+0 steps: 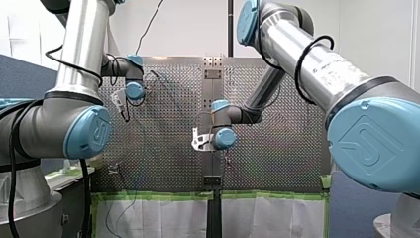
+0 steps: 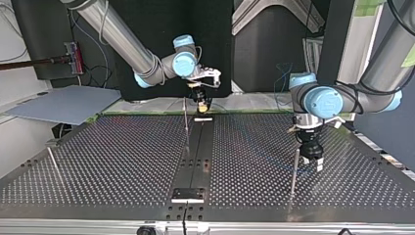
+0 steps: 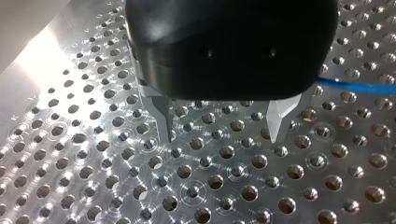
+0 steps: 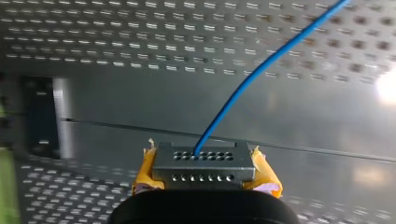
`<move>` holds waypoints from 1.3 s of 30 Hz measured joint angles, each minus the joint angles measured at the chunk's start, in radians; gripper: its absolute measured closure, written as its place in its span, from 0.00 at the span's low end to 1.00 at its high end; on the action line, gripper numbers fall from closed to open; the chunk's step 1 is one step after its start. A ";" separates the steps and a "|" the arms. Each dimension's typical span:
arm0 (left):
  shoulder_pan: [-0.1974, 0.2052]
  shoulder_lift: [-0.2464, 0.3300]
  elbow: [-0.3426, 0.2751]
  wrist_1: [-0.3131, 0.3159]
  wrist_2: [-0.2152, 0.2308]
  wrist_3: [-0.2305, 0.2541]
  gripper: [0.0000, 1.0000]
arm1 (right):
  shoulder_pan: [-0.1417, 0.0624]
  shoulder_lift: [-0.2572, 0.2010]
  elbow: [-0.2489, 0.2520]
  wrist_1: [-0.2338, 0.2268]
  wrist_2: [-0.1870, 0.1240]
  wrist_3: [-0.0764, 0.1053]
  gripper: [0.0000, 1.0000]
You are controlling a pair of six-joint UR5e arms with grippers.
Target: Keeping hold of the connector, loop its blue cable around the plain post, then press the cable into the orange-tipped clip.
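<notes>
Right gripper [image 4: 202, 161], in its own wrist view, pinches the grey connector [image 4: 204, 169] between yellow pads [image 4: 144, 177]; the blue cable [image 4: 252, 77] runs from it across the centre strip [image 4: 140, 107] of the perforated table [image 4: 140, 28]; left wrist view: my left gripper [image 3: 220, 137] stands spread, empty, cable beside it; top view: connector at the strip's far end, left gripper well right of the strip, beside a thin post [image 2: 294, 171]; front view: green tape [image 1: 158, 196] edges the table at the strip's near end; white wall [image 1: 188, 25] behind.
</notes>
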 joint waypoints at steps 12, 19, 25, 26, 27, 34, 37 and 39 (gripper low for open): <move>-0.001 0.000 0.000 -0.001 -0.002 0.000 0.00 | 0.014 0.114 0.004 -0.047 0.041 0.017 1.00; 0.000 0.000 0.000 -0.002 -0.010 0.003 0.00 | 0.015 0.177 0.018 -0.097 0.075 0.035 1.00; 0.000 0.000 0.000 0.000 -0.011 0.003 0.00 | 0.012 0.229 0.039 -0.146 0.103 0.054 1.00; 0.000 0.000 0.000 0.000 -0.011 0.003 0.00 | 0.011 0.238 0.043 -0.154 0.106 0.055 1.00; 0.000 0.000 0.000 -0.001 -0.011 0.003 0.00 | 0.010 0.250 0.049 -0.166 0.111 0.059 1.00; 0.000 0.000 0.000 -0.003 -0.011 0.003 0.00 | -0.007 0.317 0.105 -0.233 0.136 0.086 1.00; 0.000 0.000 0.000 -0.003 -0.011 0.003 0.00 | -0.019 0.347 0.135 -0.263 0.140 0.094 1.00; 0.000 0.000 0.000 -0.003 -0.011 0.003 0.00 | -0.027 0.367 0.148 -0.283 0.141 0.096 1.00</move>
